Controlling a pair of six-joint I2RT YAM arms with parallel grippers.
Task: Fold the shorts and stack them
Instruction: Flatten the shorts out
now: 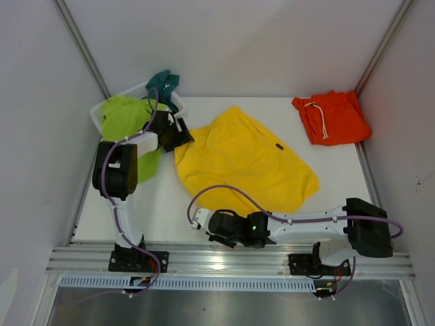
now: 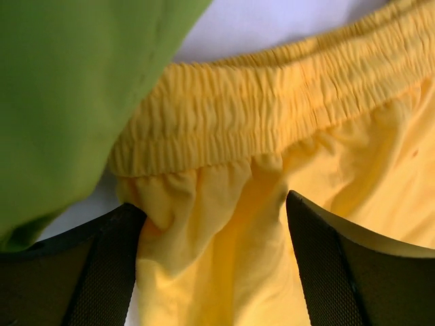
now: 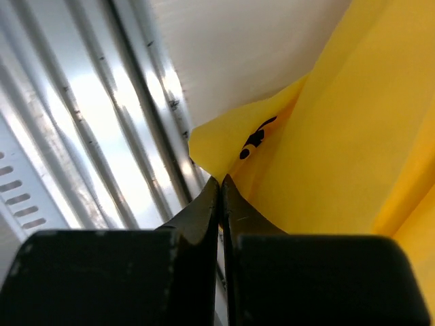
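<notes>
Top external view, going left to right: the white basket [image 1: 179, 106] sits in the far left corner of the table [image 1: 170, 204] with the green shorts [image 1: 126, 115] draped over its near side and the teal shorts [image 1: 163, 81] hanging off the back rim. Right beside it is the left hand [image 1: 175, 132], down over the waistband [image 2: 272, 115] end of the yellow shorts [image 1: 245, 163], which lie spread out and a bit rumpled mid-table. On the left wrist view its fingers stand wide apart with loose yellow fabric bunched between them, just below the elastic, so it's open and not gripping yet.

Right wrist view shows the right hand [image 3: 219, 180] pinched shut at the near corner of the yellow pair, close to the table's front rail, and it looks like the hem is caught in the tips.

Far right, the orange shorts [image 1: 333, 119] are bundled in the back corner, white drawstring [image 1: 319, 122] on top.

My take: this stuff is light, floppy and thin, so it'll sag and slide if you grab the middle. The gathered waistband and the hem corners look like the best spots to hold.
</notes>
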